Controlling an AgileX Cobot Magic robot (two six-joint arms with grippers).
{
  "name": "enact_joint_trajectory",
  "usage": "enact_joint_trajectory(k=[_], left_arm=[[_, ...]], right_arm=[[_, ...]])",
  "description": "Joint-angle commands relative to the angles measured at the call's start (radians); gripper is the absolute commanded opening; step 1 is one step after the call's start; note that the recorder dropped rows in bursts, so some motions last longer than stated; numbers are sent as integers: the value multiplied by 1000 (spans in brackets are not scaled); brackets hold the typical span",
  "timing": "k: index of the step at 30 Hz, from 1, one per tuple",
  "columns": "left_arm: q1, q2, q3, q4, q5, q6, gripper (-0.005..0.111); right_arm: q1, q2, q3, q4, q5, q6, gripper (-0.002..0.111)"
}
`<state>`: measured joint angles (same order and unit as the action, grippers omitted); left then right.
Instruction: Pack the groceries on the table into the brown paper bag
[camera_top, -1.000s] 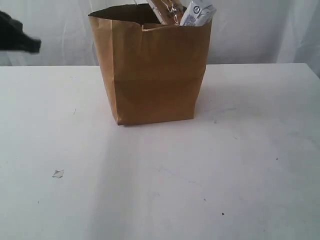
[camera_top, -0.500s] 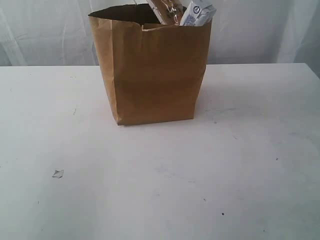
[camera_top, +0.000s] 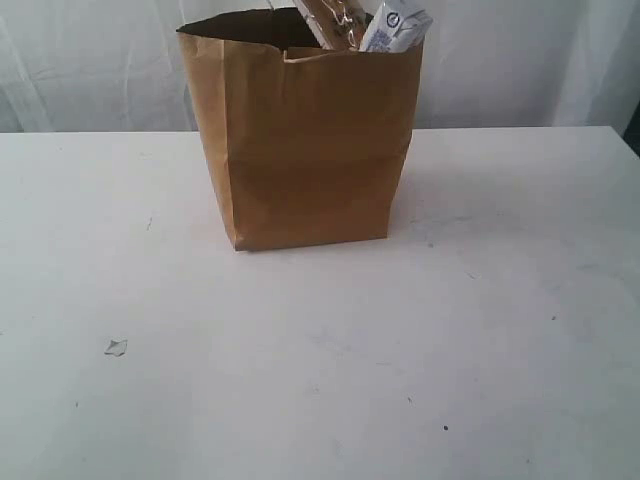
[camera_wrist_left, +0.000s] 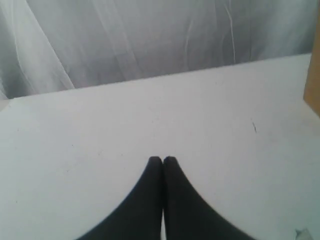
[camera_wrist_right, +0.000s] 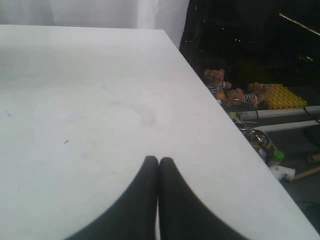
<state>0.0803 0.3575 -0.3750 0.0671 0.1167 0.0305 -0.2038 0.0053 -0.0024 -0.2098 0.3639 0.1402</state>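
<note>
- White table (camera_top: 320, 370), faintly speckled, bears a brown paper bag (camera_top: 305, 150).
- Pale curtain (camera_top: 90, 60) hangs behind.
- Left gripper (camera_wrist_left: 162, 159) and right gripper (camera_wrist_right: 158, 160): clenched, empty.

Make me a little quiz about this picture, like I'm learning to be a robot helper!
1. True or false: the bag lies flat on its side on the table.
2. What pokes out of the bag's top beside the spaghetti pack? A) carton B) banana C) spoon
3. Fill in: the left tool and the right tool are both ____.

Key: 1 false, it stands upright; 2 A; 3 shut.
</note>
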Motion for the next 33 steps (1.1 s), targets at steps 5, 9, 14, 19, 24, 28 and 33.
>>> enact_joint_trajectory(k=[5, 9, 14, 19, 24, 28, 33], left_arm=[[2, -119, -34, -10, 121, -31, 0], [2, -112, -32, 21, 353, -31, 0], [0, -38, 193, 33, 107, -201, 0], [-41, -235, 375, 65, 18, -227, 0], [-95, -358, 375, 86, 144, -214, 0], [-95, -358, 375, 76, 220, -246, 0], [-95, -358, 375, 75, 233, -251, 0]], right_arm=[[-6, -5, 2, -7, -10, -5, 0], [-6, -5, 2, -7, -10, -5, 0], [-6, -5, 2, -7, -10, -5, 0], [-6, -5, 2, -7, -14, -5, 0], [-6, -5, 2, -5, -10, -5, 0], [-6, -5, 2, -5, -11, -5, 0], [-6, -5, 2, -5, -11, -5, 0]])
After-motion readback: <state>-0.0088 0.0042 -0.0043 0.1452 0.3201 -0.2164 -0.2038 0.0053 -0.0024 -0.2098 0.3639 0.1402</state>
